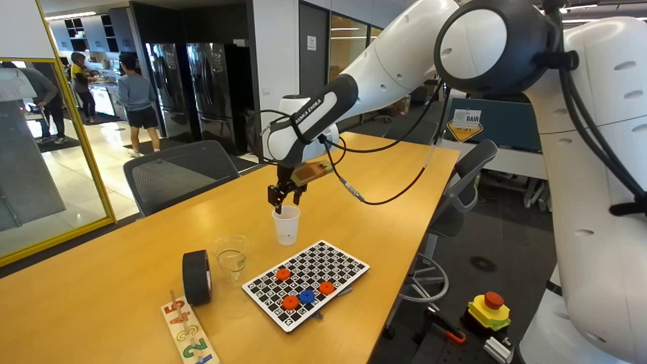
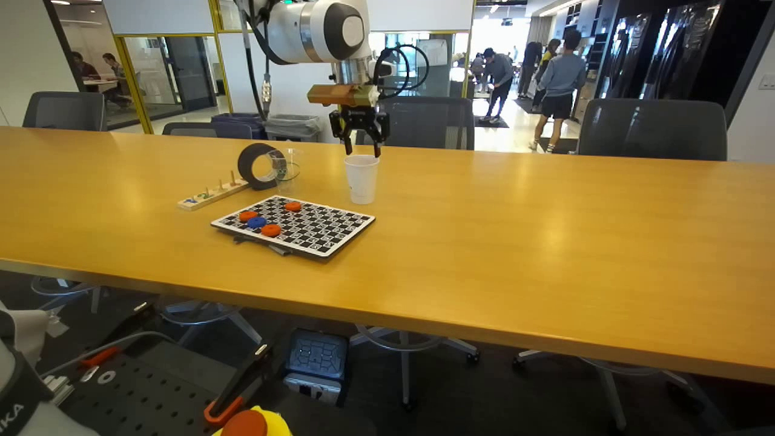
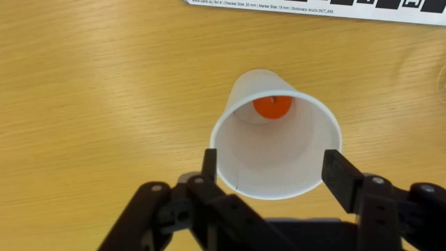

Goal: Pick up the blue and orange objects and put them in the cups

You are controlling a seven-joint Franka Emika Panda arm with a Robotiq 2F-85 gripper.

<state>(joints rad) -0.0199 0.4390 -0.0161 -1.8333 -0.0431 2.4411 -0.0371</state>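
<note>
The white paper cup [image 1: 286, 228] stands upright on the table, also seen in an exterior view [image 2: 362, 181]. My gripper [image 1: 287, 204] is above its mouth, open, with nothing between the fingers. In the wrist view, the fingers [image 3: 270, 162] spread to either side of the cup [image 3: 275, 164] opening. An orange piece [image 3: 272, 107] lies at the bottom inside it. Three orange pieces [image 1: 326, 287] and one blue piece [image 1: 307, 296] lie on the checkered board; an exterior view also shows the orange [image 2: 271, 230] and blue [image 2: 256, 222]. The clear cup [image 1: 232, 259] stands between white cup and black roll.
The checkered board [image 1: 323, 263] lies beside both cups, slightly raised on something underneath. A black roll [image 1: 196, 278] stands on its side beside the clear cup. A wooden number board with pegs [image 1: 188, 331] lies close by. Chairs [image 1: 179, 169] line the table.
</note>
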